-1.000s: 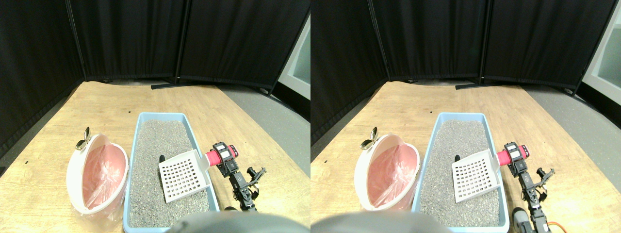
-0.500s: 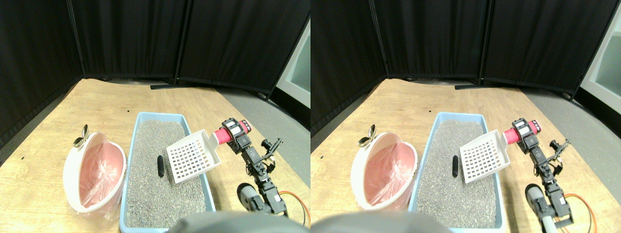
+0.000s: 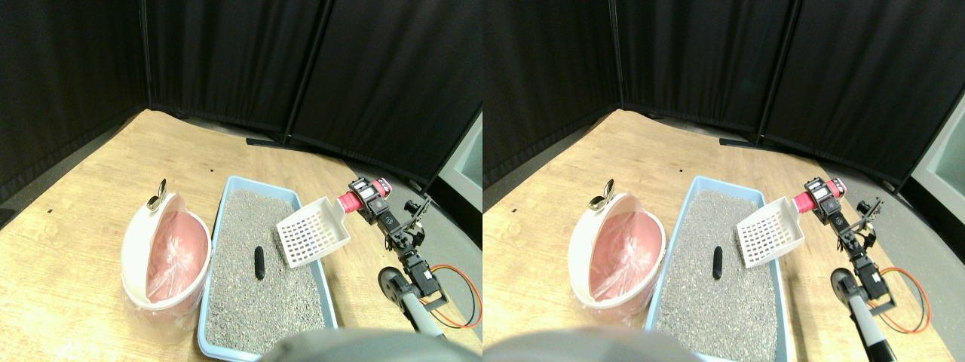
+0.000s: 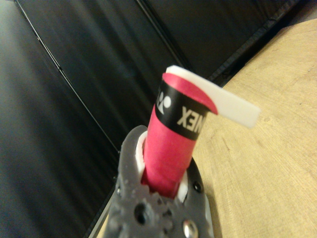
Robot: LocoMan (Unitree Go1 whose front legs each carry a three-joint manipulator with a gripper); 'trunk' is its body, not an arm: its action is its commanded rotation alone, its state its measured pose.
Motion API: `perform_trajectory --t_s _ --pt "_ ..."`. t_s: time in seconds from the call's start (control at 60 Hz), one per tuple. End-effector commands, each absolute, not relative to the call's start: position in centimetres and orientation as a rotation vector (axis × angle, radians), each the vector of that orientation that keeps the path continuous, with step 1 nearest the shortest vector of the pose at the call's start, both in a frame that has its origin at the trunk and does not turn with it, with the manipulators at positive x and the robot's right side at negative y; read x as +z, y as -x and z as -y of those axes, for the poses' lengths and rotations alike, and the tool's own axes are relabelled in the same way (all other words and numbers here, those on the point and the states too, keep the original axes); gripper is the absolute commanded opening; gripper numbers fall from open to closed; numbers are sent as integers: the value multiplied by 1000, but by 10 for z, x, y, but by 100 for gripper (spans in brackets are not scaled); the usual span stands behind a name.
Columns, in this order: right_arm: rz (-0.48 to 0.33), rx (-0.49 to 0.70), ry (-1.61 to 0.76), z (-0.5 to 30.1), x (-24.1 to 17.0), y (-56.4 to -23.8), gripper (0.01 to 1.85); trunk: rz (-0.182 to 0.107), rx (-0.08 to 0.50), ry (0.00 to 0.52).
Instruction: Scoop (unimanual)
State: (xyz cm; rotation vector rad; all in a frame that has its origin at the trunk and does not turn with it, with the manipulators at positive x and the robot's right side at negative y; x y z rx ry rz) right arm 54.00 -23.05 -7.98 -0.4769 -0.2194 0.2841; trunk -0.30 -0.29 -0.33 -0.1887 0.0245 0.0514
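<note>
The light blue litter tray point(image 3: 226, 197) is lying on the wooden floor point(image 3: 90, 204), filled nearly to the rim with grey litter point(image 3: 256, 302). One small dark oblong piece point(image 3: 259, 262) is resting on the litter around the middle of the tray, clear of the walls.

Just beside the tray, on the side away from the manipulator, a white bin point(image 3: 136, 245) is standing with a pink bag point(image 3: 177, 256) lining it. The bag is showing nothing inside that can be made out. A small metallic clip point(image 3: 157, 197) is sitting on the bin's far rim.

The right gripper point(image 3: 367, 194) is closed around the pink-wrapped handle point(image 3: 349, 201) of the white slotted scoop point(image 3: 313, 233); in the wrist view the handle point(image 4: 174, 144) is sitting clamped between the jaws of the gripper point(image 4: 163, 191). The scoop is hanging in the air above the tray's edge on the manipulator's side, tilted, blade toward the litter, apart from the dark piece. The blade is looking empty.

An orange cable point(image 3: 460, 290) is looping on the floor beside the arm. Black curtain panels point(image 3: 226, 68) are closing off the back, with a grey floor strip point(image 3: 452, 241) beyond the wood.
</note>
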Motion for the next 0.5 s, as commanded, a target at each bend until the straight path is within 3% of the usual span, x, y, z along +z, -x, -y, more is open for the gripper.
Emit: perform_trajectory --t_s 0.017,0.5 --pt "274 294 474 230 -74 -544 6 -45 83 220" --pt "233 375 606 197 -81 -544 6 -64 108 246"
